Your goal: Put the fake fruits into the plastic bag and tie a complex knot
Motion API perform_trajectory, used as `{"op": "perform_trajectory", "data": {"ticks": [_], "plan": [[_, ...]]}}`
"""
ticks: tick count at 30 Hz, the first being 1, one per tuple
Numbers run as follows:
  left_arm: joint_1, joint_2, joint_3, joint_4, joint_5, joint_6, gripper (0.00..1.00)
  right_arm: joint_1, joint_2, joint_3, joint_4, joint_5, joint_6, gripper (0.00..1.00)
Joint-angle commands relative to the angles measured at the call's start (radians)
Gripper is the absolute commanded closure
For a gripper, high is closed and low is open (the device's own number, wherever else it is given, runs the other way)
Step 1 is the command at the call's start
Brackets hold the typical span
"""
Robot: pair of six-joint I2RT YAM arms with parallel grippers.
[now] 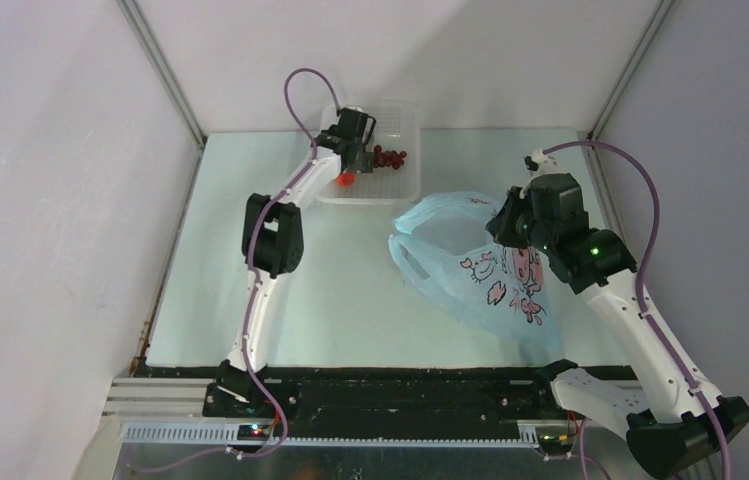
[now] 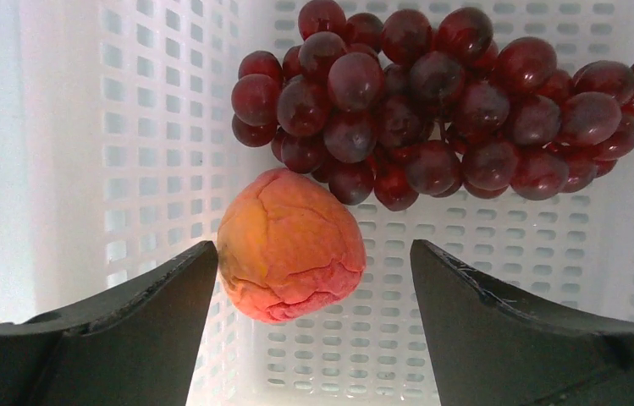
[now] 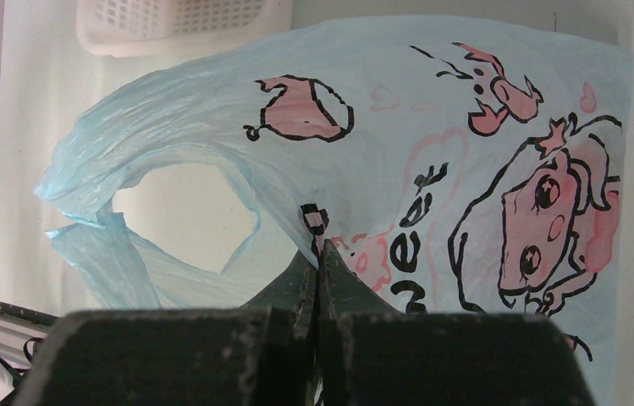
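**Booth:** Left side, what have you got?

**Me:** My left gripper (image 2: 313, 248) is down in the white basket (image 2: 169, 127), jaws spread wide, clamping nothing. The orange-peach fruit (image 2: 289, 245) sits right between my fingers. It's close against the left one, though I can't say if it's touching, and well clear of the right. The grapes (image 2: 432, 101) lie just behind it, touching it.

**Booth:** And the right?

**Me:** My right gripper (image 3: 320, 258) is closed tight, pinching a fold of the plastic bag (image 3: 432, 101) at the very tips. The bag hangs from my grip, just beside the basket's near corner, with one handle loop gaping open. I can't tell whether anything's inside it.
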Motion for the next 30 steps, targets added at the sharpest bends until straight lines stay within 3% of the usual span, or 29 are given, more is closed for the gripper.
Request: {"op": "perform_trajectory", "data": {"ticks": [1,6,10,20,24,30], "plan": [[-0.005,0.014,0.051,-0.022,0.037,0.014,0.11,0.007,0.000,0.004,0.012,-0.002,-0.010,1.00],[-0.001,0.026,0.062,-0.054,0.043,0.003,0.08,0.007,0.000,0.004,0.014,-0.009,-0.005,1.00],[0.000,0.030,0.068,-0.056,0.056,-0.001,0.12,0.007,-0.005,0.005,0.015,-0.011,-0.005,1.00],[0.024,0.032,0.069,-0.057,0.085,-0.018,0.43,0.007,-0.012,0.004,0.015,-0.008,-0.005,1.00],[0.020,-0.031,-0.014,0.007,0.093,-0.029,0.47,0.008,-0.013,0.004,0.015,-0.009,-0.005,1.00],[-0.007,-0.319,-0.387,0.268,0.120,-0.068,0.50,0.008,-0.013,0.004,0.015,-0.006,-0.003,1.00]]}}
